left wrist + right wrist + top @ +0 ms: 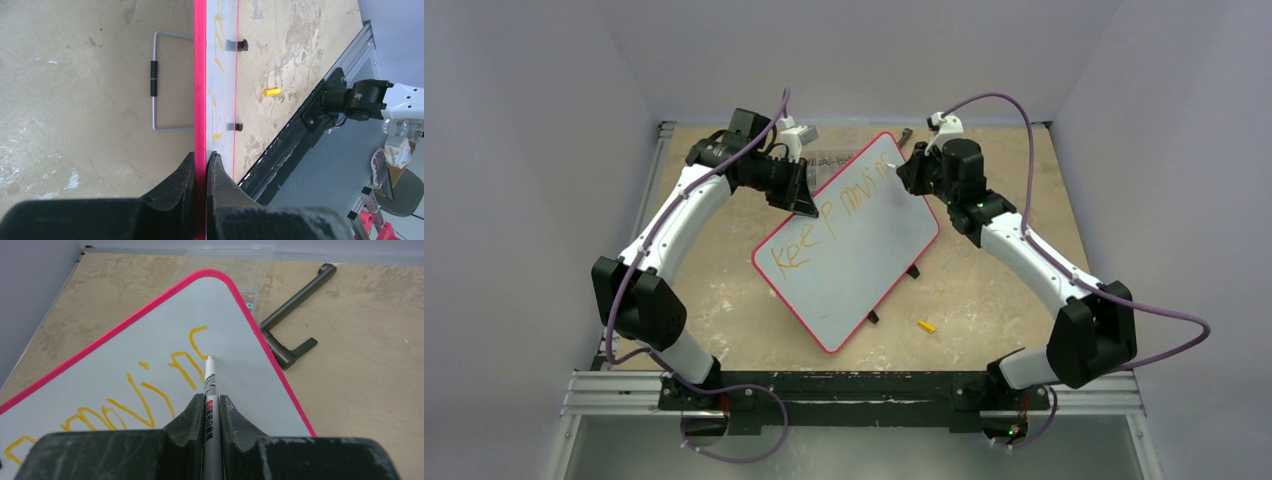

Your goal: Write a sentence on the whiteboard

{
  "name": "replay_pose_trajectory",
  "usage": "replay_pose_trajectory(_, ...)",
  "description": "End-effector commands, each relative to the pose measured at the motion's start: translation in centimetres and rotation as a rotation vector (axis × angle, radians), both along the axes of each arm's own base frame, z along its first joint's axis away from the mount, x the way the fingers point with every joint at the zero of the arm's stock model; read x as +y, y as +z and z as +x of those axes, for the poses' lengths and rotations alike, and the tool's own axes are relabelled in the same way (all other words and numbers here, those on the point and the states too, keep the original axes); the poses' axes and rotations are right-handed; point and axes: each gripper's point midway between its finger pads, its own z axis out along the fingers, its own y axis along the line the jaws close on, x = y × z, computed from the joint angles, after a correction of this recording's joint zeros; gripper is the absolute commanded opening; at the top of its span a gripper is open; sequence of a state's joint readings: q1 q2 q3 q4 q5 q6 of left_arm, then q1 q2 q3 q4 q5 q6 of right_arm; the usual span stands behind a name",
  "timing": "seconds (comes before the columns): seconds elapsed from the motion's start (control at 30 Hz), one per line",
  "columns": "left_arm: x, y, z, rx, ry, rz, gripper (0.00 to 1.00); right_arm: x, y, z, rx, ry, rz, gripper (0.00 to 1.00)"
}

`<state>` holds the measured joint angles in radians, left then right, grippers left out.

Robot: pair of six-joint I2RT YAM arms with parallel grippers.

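Inside left gripper (pixel 201 155): whiteboard (pixel 200 75) edge; marker (pixel 211 387) in right gripper (pixel 211 399), tip touching sentence (pixel 150 391).

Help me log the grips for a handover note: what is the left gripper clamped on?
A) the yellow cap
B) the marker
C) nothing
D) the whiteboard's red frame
D: in the left wrist view the left gripper is shut on the whiteboard at its red frame; the marker sits in the right gripper.

Tan table (pixel 984 290) beneath the whiteboard (pixel 854 250): small yellow cap (pixel 926 325), dark bracket (pixel 295 299), clear plastic case (pixel 225 257).
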<state>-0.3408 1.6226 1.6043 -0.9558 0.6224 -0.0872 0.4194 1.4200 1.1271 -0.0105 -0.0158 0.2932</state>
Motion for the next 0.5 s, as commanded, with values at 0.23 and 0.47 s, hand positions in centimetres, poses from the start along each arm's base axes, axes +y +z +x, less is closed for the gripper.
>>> replay_pose_trajectory(0.23,1.0,-0.2,0.6,-0.113,-0.029,0.088,0.0,0.2,2.8,2.1,-0.049,-0.028,-0.029,0.0)
replay_pose_trajectory(0.47,1.0,-0.2,0.6,-0.112,-0.029,0.088,0.0,0.8,3.1,2.3,-0.05,-0.003,-0.014,0.0)
